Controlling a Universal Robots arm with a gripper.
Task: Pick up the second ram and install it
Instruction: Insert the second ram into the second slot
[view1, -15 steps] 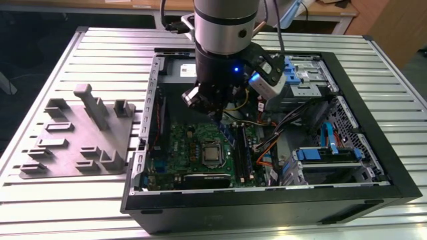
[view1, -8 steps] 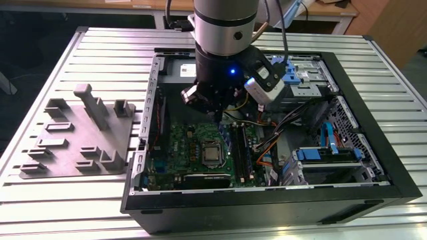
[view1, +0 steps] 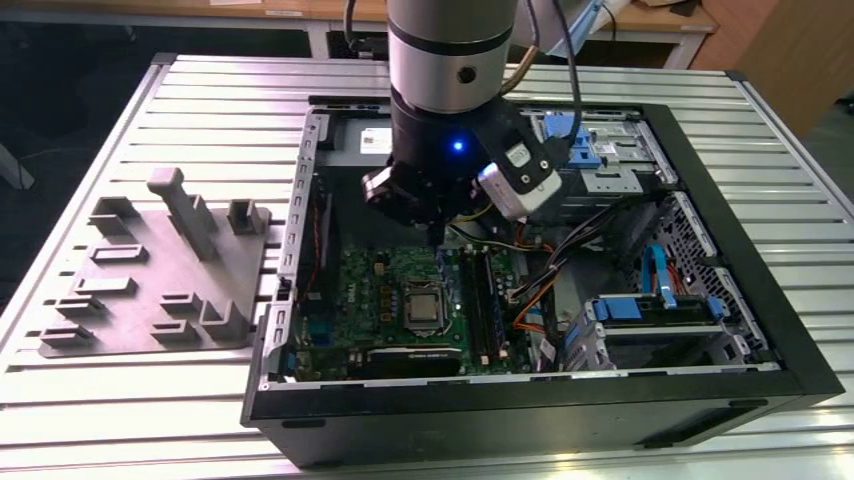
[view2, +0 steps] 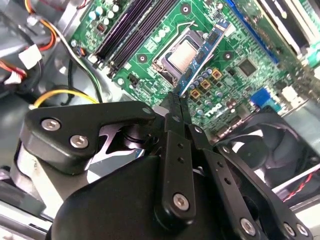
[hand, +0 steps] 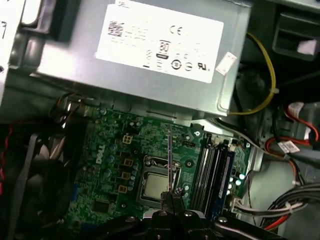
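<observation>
Ribbed metal surface (view1: 147, 400) carries the open PC case (view1: 534, 408), laid on its side, I'd say so the mobo (view1: 367, 290) faces up for top-down access. My gripper (view2: 174, 97) hangs over the board, fingers pinched together on the second ram (view2: 205, 58). The stick is held end-on above the CPU socket (view2: 180, 55), near the black slot rails (hand: 210, 170), prob. for a straight push-in. Not seated yet.
</observation>
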